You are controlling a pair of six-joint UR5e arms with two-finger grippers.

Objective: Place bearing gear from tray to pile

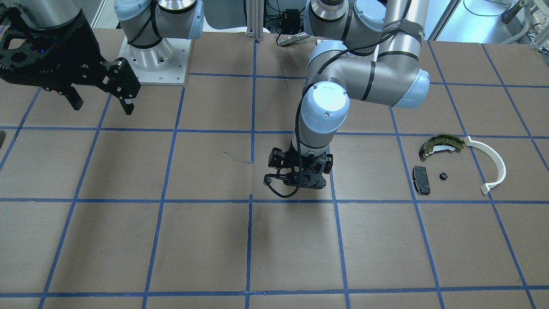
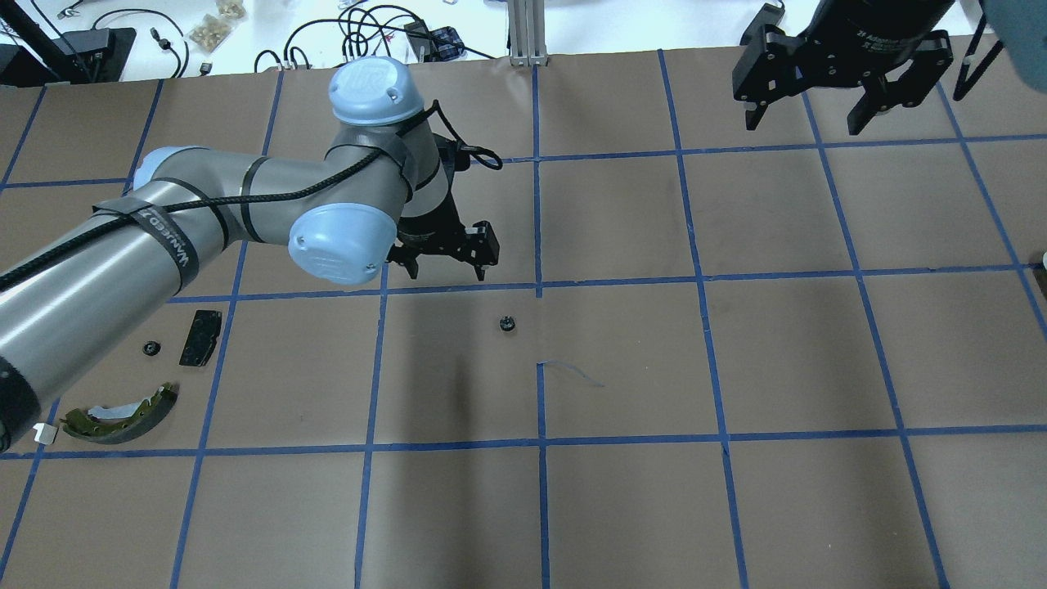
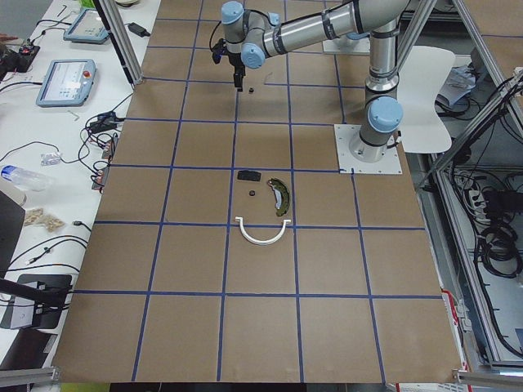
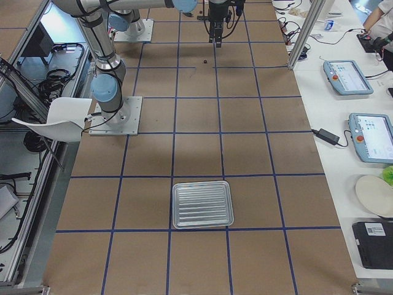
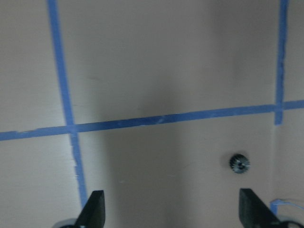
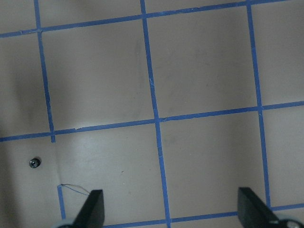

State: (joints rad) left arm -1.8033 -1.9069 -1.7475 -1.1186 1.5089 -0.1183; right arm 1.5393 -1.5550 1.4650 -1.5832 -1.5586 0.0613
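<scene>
A small black bearing gear (image 2: 506, 324) is being left lying on the brown paper table (image 2: 736, 507), well apart from the pile (image 2: 123, 417) and touching nothing. The left gripper (image 5: 171, 211) is being held above the table near the gear, slightly nearer the pile, with its jaws spread wide and carrying nothing. The right gripper (image 2: 806, 123) is being held high, much farther from the pile, its jaws likewise wide apart. In the pile, an olive-gold brake shoe (image 1: 437, 140), a white arc-shaped strip (image 1: 501, 168), a black brake pad (image 1: 421, 179) and a second small gear (image 1: 442, 175) are being shown lying close together.
</scene>
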